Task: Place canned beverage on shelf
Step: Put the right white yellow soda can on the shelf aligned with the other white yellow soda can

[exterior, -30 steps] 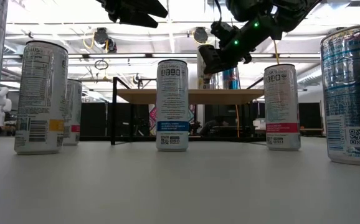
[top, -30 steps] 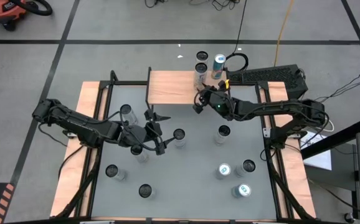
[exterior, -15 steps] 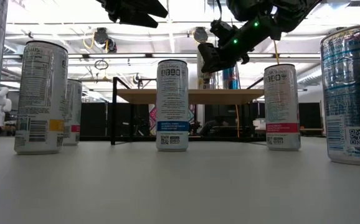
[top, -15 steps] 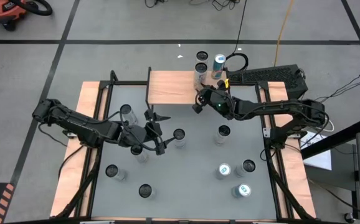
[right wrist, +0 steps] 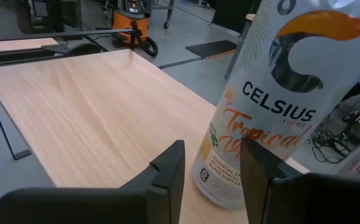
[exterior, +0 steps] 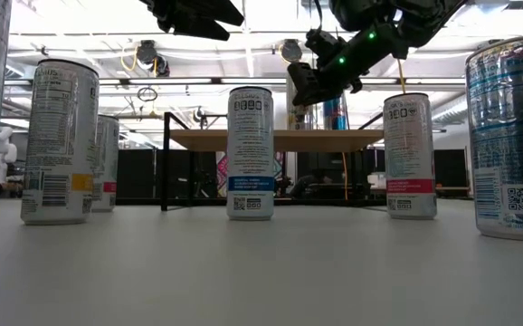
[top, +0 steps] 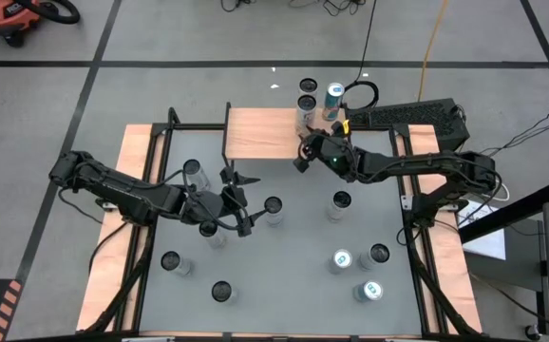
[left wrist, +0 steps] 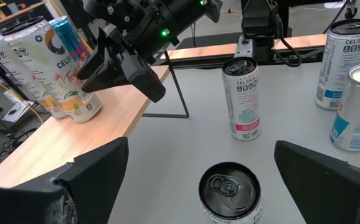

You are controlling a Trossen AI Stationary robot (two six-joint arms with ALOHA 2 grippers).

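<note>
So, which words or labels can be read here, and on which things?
"CELSIUS" and "Tropical": white can on the shelf, right wrist view.
"CELSIUS": can on the table, left wrist view.
Other cans' print, such as the middle can in the low view: too small.

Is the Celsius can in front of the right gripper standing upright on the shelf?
Yes, upright. The Celsius can stands with its base flat on the shelf, and the right gripper is not closed on it.
</note>
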